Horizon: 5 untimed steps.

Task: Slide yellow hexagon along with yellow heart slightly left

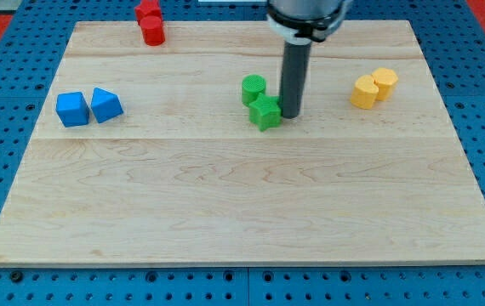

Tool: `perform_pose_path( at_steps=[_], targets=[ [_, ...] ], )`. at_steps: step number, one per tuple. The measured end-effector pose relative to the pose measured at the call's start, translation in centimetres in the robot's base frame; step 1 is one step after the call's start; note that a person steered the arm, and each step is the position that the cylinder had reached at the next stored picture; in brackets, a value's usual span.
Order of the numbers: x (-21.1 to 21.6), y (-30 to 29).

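Observation:
The yellow hexagon (364,92) and the yellow heart (385,82) sit touching each other at the view's right, upper part of the wooden board (242,212). My tip (292,115) rests on the board near the middle, well left of both yellow blocks. It stands right beside the right edge of a green star-like block (266,111).
A green cylinder (253,88) stands just above the green star block. Two blue blocks, a cube (72,109) and a wedge-like one (106,104), sit at the view's left. Two red blocks (151,23) sit at the top edge. Blue pegboard surrounds the board.

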<state>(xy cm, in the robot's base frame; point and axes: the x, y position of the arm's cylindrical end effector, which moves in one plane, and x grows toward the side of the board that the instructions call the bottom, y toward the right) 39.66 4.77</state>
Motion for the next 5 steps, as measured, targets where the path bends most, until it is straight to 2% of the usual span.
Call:
perform_pose_path(
  at_steps=[1,2,3,4,5],
  targets=[
    [0.0,-1.7],
    [0.3,4.9],
    [0.8,14.7],
    [-1.6,22.4],
    [-7.9,23.1]
  ],
)
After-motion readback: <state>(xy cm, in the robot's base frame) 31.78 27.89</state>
